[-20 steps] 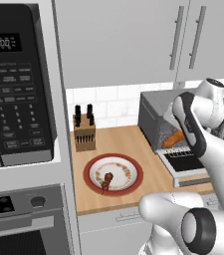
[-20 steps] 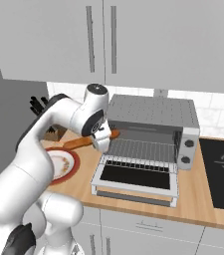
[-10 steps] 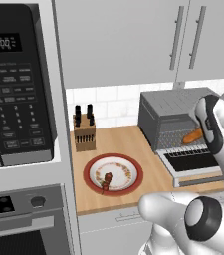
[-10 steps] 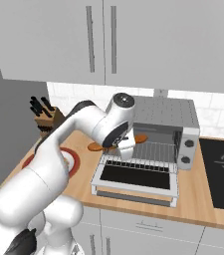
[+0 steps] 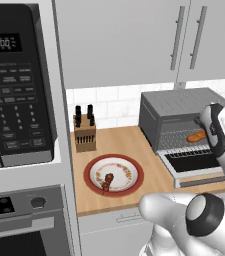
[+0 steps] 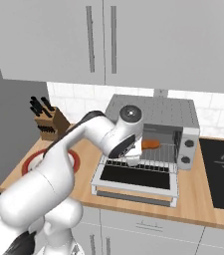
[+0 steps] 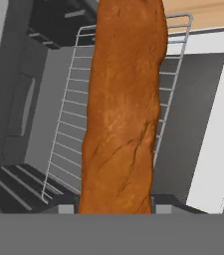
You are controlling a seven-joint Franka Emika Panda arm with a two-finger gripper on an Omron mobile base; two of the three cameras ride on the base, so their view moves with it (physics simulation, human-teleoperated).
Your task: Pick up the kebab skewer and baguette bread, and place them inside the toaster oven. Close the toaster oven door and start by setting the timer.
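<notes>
The grey metal toaster oven stands with its dark glass door dropped open, the orange-brown baguette bread at its mouth above the wire rack, while the dark meat kebab skewer lies on the red-rimmed plate beside the wooden knife block.

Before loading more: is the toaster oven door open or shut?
Open: the toaster oven door lies flat, dropped forward, wire rack exposed.
</notes>
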